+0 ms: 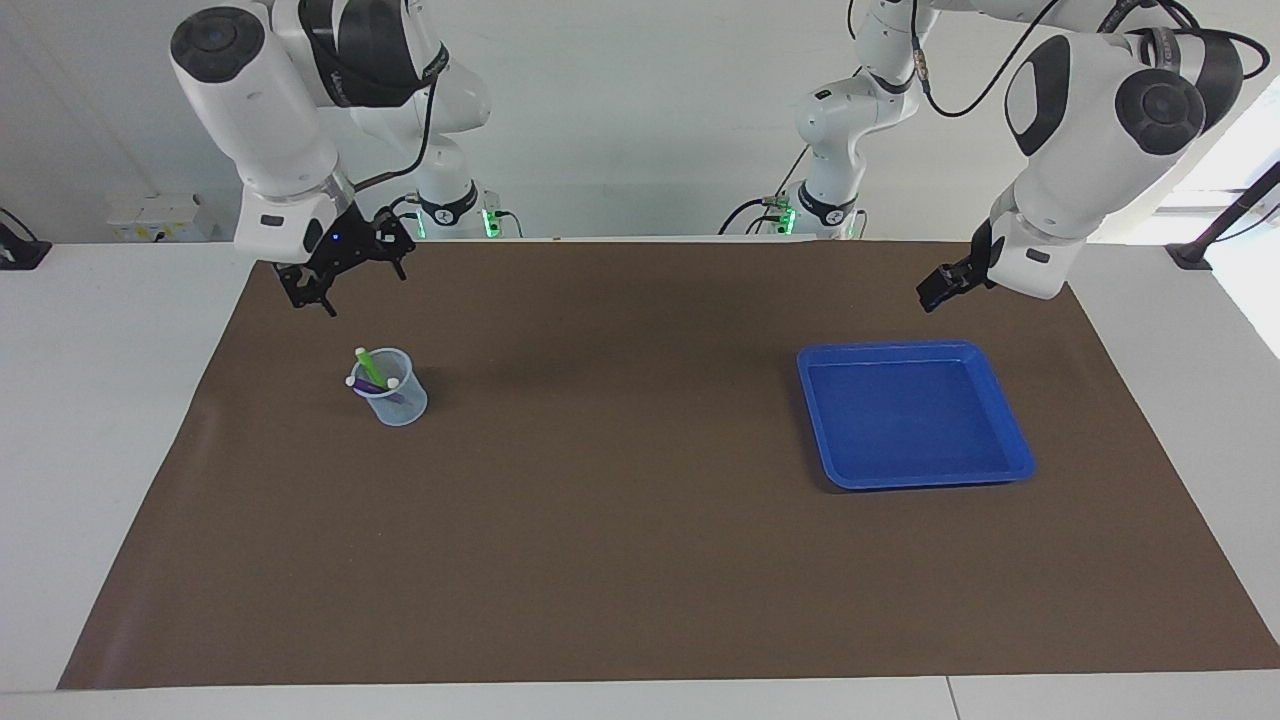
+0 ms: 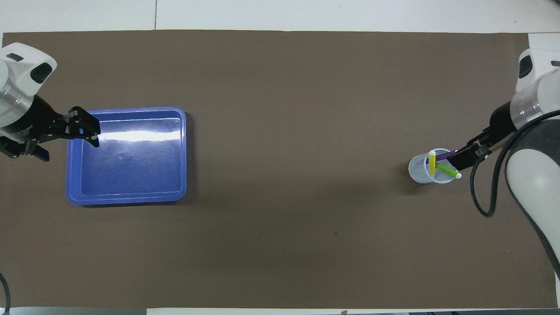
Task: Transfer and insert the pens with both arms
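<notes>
A clear plastic cup point(image 1: 404, 405) point(image 2: 417, 171) stands on the brown mat toward the right arm's end of the table. Three pens lean in it: a yellow pen point(image 2: 432, 162), a bright green pen point(image 1: 368, 366) point(image 2: 446, 169) and a purple pen point(image 1: 388, 394) point(image 2: 443, 154). My right gripper point(image 1: 357, 290) hangs open and empty in the air over the mat beside the cup, clear of the pens. My left gripper point(image 1: 938, 290) is open and holds nothing. It hovers over the edge of the blue tray at the other end.
The blue tray point(image 1: 915, 480) point(image 2: 127, 199) has nothing in it and lies toward the left arm's end. The white bases of my own two arms, with green lights point(image 1: 452, 205) point(image 1: 822, 200), stand at the robots' edge of the table. The brown mat point(image 1: 620, 520) covers most of the tabletop.
</notes>
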You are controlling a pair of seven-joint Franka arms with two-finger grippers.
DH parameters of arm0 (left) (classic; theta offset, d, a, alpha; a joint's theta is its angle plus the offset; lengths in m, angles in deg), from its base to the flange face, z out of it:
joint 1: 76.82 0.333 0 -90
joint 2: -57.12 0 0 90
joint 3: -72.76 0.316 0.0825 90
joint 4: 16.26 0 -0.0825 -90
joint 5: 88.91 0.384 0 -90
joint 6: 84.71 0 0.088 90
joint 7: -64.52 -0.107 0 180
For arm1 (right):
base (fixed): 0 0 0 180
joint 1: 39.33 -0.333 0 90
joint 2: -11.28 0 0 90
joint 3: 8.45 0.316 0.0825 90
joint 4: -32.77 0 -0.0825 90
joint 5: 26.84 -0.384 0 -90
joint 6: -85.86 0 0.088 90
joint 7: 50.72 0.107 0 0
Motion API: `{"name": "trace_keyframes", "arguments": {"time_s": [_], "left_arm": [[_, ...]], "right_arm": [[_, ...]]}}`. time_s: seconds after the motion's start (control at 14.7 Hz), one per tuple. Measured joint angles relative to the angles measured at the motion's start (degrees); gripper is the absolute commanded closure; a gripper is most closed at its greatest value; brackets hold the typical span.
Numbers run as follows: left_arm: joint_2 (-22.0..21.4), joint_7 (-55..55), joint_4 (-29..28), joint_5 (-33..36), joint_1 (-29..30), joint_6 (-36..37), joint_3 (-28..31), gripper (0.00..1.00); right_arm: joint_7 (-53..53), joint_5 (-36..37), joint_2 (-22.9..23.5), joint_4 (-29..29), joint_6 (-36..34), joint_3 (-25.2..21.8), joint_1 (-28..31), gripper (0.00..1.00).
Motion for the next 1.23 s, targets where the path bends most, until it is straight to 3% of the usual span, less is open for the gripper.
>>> {"name": "trace_keyframes", "arguments": {"time_s": [0.2, 0.48, 0.75, 0.89, 1.23], "left_arm": [[-4.79, -6.89, 0.15, -0.87, -14.35, 1.05, 16.11, 0.00], [-10.93, -13.88, -3.46, -1.13, -22.13, 2.71, 25.11, 0.00], [-13.32, -16.46, -7.18, -3.80, -22.87, 0.54, 27.73, 0.00], [-13.22, -16.66, -7.55, -5.60, -22.29, -1.79, 28.06, 0.00], [-11.79, -16.66, -7.52, -5.74, -22.26, 1.45, 27.77, 0.00]], "right_arm": [[8.63, -1.11, 0.03, 3.04, -4.94, -0.06, 0.15, 0.00], [15.30, -0.40, 0.17, 6.11, -6.41, -0.86, 1.55, 0.00], [15.89, 0.28, 1.74, 5.46, -4.38, -2.04, 4.74, 0.00], [15.90, 1.08, 2.38, 5.26, -4.19, -2.79, 4.13, 0.00], [16.52, 2.37, 0.87, 5.31, -5.50, -2.86, 1.65, 0.00]]}}
